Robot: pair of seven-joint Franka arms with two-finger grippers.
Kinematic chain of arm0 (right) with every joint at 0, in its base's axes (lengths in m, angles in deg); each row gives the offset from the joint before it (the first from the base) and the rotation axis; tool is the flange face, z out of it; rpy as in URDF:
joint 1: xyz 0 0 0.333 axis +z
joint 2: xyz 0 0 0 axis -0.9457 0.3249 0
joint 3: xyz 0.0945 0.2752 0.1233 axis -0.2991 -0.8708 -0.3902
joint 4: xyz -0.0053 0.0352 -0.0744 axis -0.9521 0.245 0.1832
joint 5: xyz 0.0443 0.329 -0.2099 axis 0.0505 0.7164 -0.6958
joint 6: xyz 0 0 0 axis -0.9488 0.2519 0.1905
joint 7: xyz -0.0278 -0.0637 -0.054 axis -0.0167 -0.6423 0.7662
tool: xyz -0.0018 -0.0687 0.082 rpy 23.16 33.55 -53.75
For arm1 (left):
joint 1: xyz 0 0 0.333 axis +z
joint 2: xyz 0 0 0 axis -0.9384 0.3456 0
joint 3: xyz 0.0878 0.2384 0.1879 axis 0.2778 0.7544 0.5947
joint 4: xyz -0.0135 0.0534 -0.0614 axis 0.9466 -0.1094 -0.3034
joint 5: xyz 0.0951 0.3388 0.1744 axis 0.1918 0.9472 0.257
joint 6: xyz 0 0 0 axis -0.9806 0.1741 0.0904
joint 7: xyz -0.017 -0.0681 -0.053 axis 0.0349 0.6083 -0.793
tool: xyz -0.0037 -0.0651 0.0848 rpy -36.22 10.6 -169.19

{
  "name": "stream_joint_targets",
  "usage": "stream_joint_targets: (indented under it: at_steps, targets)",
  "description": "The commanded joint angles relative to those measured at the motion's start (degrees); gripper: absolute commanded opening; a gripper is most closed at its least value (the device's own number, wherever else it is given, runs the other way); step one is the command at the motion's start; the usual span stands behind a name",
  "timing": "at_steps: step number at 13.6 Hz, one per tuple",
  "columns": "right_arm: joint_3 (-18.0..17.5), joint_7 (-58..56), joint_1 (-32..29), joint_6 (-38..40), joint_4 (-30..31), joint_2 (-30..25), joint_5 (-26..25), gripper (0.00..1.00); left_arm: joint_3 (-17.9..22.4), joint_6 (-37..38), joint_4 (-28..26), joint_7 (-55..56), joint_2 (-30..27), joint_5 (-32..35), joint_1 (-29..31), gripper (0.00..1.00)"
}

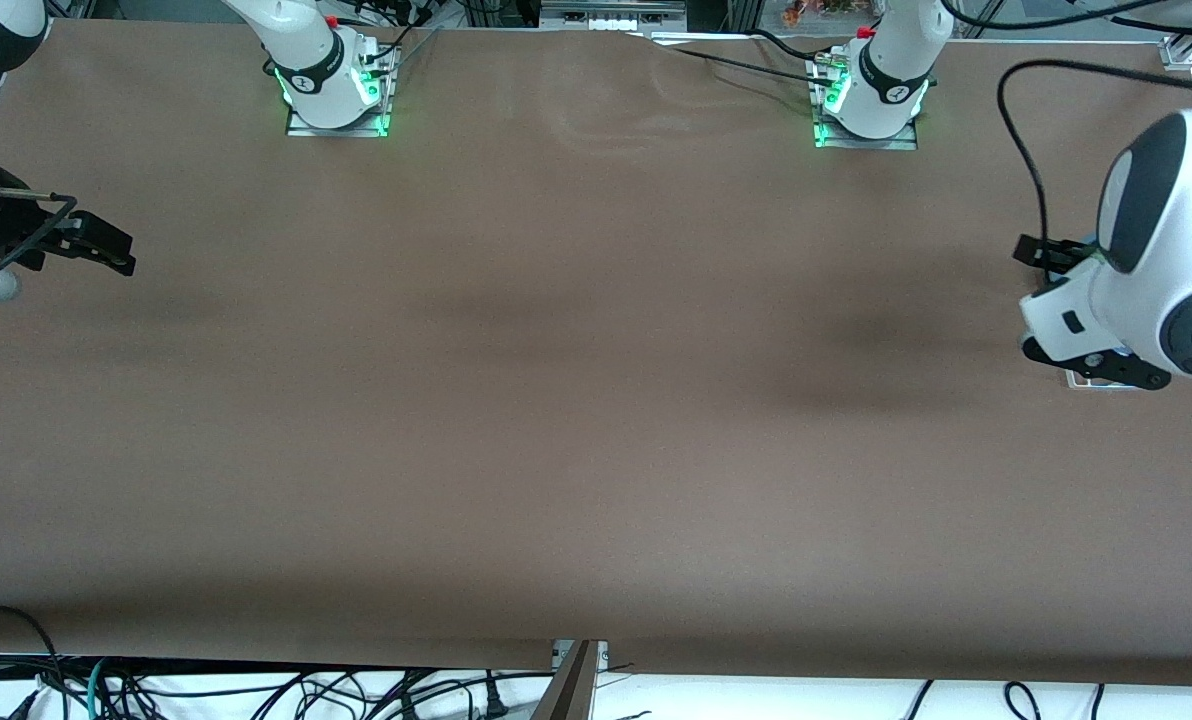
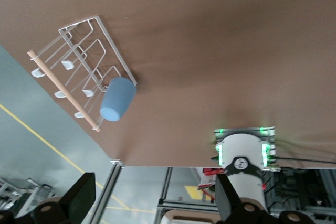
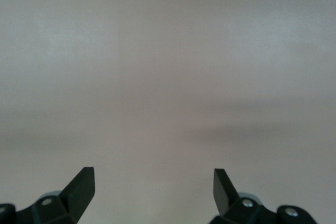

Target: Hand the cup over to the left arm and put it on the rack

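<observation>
The cup (image 2: 117,99) sits upturned on a wire peg of the rack (image 2: 79,74), at the table (image 1: 576,400) edge toward the left arm's end, well apart from both grippers. Left gripper (image 2: 152,198) hangs above, jaws spread wide, empty. Right gripper (image 3: 153,187) waits over bare table, jaws wide, empty.

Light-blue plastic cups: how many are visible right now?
1. The small light-blue tapered plastic cup sits on the clear-and-white wire rack, beside its light wooden rod, at the left arm's end of the brown table. The front view hides it, so others might be hidden.
</observation>
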Motion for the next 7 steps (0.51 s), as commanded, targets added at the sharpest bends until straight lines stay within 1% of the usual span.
stream_joint_targets:
  at_steps: [1, 4, 6, 7]
  targets:
    - [-0.69, -0.62, -0.73, 1.22, -1.45, 0.54, -0.02, 1.00, 1.41, -7.70, -6.37, 5.74, -7.47, -6.96, 1.03, 1.00]
    - [-0.69, -0.62, -0.82, 1.22, -1.45, 0.55, -0.02, 1.00, 7.63, -18.08, -19.82, 7.52, -17.84, -15.39, 0.94, 1.00]
    - [-0.69, -0.62, -0.73, 1.22, -1.45, 0.46, -0.02, 1.00, 10.10, -26.86, -29.49, 7.52, -25.22, -19.27, 0.94, 1.00]
    - [-0.69, -0.62, -0.73, 1.22, -1.45, 0.46, -0.02, 1.00, 11.24, -31.34, -33.37, 7.87, -28.22, -22.07, 0.94, 1.00]
